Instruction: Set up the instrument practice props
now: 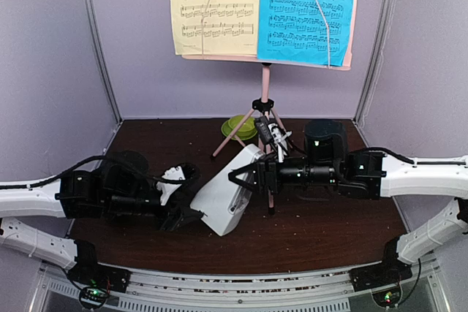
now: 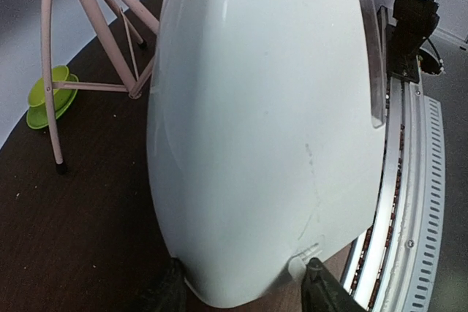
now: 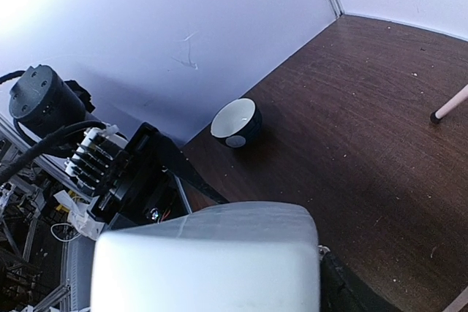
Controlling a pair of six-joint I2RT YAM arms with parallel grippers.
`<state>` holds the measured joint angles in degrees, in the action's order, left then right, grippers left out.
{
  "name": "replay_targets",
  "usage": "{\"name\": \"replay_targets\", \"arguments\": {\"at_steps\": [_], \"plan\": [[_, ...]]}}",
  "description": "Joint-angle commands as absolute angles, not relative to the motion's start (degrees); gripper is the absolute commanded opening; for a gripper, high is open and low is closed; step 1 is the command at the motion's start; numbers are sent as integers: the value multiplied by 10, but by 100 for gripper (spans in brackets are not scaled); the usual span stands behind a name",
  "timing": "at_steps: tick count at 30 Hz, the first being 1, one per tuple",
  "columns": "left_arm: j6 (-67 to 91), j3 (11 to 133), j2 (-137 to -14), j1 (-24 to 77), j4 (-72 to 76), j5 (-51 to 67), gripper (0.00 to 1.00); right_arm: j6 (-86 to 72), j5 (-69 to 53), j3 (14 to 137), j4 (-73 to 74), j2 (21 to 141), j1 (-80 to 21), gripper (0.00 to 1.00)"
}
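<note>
Where the dark counter [image 1: 322, 231] meets the rear wall, the pink music stand [image 1: 265, 82] is upright on its tripod legs; the yellow page [image 1: 216, 5] and the blue page [image 1: 303, 9] sit side by side on its panel, yellow to the left. Forward of the stand, at mid-counter, the white-grey metronome [image 1: 227, 195] is tilted between the two arms. The right jaws are clenched on its end nearer the stand; the left jaws flank its other end, one finger [image 2: 170, 294] on each side; whether they press on it cannot be told. The green bowl [image 1: 238, 128] stands just beside the tripod legs; the small white-and-black bowl [image 3: 235, 123] sits near the left wall.
</note>
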<state>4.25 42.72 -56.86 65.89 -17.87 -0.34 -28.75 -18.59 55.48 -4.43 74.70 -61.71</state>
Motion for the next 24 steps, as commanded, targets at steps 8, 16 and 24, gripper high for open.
{"name": "replay_targets", "arguments": {"at_steps": [8,16,24], "plan": [[122,420,-521,630,-122,-20,90,-306,-3,585,-26,746,-663,0],[286,403,-475,554,-154,-91,98,-404,234,681,84,870,-742,0],[349,410,-479,536,-202,-124,97,-533,399,834,285,1023,-793,3]]}}
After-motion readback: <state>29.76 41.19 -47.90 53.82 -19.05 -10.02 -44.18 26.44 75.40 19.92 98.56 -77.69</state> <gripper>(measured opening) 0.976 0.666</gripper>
